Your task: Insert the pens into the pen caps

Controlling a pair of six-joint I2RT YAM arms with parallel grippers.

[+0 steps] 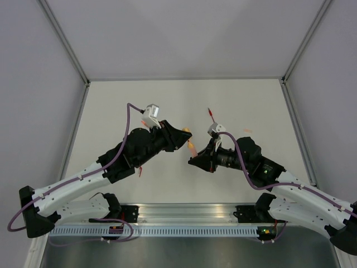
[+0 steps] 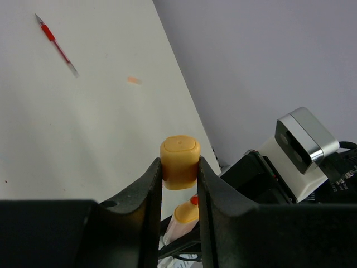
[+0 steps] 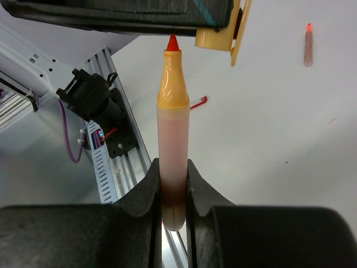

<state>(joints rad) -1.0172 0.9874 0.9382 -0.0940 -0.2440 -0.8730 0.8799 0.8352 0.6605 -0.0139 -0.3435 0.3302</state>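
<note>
Over the table (image 1: pixel 262 100) centre, top view: left gripper (image 1: pixel 186 134) and right gripper (image 1: pixel 194 159) face each other, tips close. Left gripper has the orange cap (image 1: pixel 187 131) at its tip. Right gripper carries the orange-peach pen (image 1: pixel 191 148), which points toward the cap; contact can't be told from this height. Red pen (image 1: pixel 211 113) lies loose on the table beyond the right gripper, apart from both.

Left wrist view: fingers (image 2: pixel 148 192) are clamped on the orange cap (image 2: pixel 179 159), one each side, closed end toward the camera. Below the cap, in the gap, the tip of the orange-peach pen (image 2: pixel 186 215) shows with its red nib just under the cap. Red pen (image 2: pixel 56 47) lies far off on the table, upper left.

Right wrist view: fingers (image 3: pixel 142 192) are clamped on the lower barrel of the orange-peach pen (image 3: pixel 172 123), which stands upright in frame with the nib on top. Nib sits just beside the orange cap (image 3: pixel 215 38), not inside it. A pinkish stick (image 3: pixel 308 47) with a red end lies on the table, upper right; pen or cap, can't tell.
</note>
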